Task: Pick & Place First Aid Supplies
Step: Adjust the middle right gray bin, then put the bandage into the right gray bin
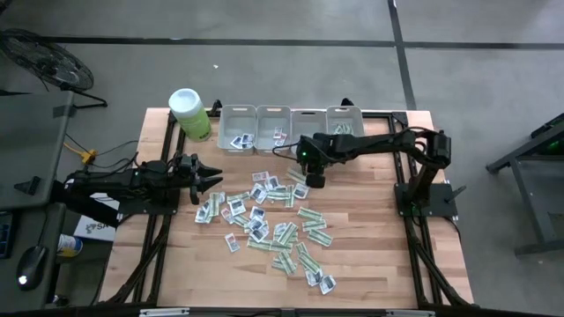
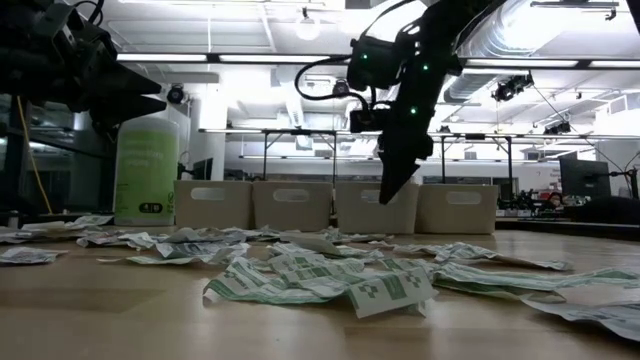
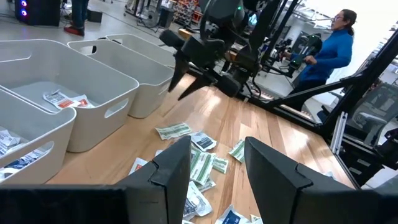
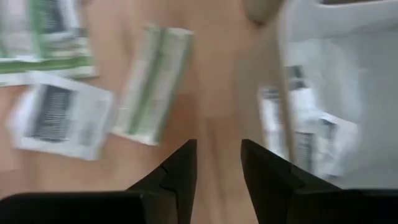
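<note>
The small flat paper packets point(image 1: 264, 216), white squares and green-and-white strips, lie scattered over the middle of my wooden desk point(image 1: 370, 255); a few already sit in the grey rectangular plastic bins point(image 1: 256, 126) along the far edge. My right claw point(image 1: 310, 179) hangs empty, jaws partly open, just in front of the bins. Overlapping packets worry me: I could pinch two, or drag one sideways. My left claw point(image 1: 211, 180) waits partly open by the left edge.
</note>
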You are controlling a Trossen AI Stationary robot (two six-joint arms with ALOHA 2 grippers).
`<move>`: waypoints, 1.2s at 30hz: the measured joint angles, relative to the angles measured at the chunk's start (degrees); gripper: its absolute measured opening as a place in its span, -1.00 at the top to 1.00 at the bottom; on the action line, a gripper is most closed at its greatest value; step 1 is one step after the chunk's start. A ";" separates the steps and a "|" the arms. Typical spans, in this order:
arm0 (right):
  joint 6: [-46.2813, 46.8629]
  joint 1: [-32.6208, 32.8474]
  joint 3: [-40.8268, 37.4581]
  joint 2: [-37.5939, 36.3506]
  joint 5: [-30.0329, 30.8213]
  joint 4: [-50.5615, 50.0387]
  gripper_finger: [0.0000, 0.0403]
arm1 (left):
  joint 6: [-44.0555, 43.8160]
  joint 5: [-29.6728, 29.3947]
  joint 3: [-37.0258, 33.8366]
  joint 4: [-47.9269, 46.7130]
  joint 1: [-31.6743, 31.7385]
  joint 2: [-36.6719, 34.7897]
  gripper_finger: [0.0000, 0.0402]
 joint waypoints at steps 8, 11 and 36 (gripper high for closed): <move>-8.95 2.74 -0.01 0.00 -5.56 2.36 0.41 | 0.01 0.00 -0.01 0.00 0.01 -0.01 0.25; -19.06 3.62 0.01 0.03 -5.93 5.94 0.41 | 0.00 0.00 -0.02 0.00 0.02 -0.02 0.25; -40.07 4.98 0.01 3.50 -2.98 14.23 0.41 | 0.01 -0.02 0.00 -0.02 0.02 -0.01 0.25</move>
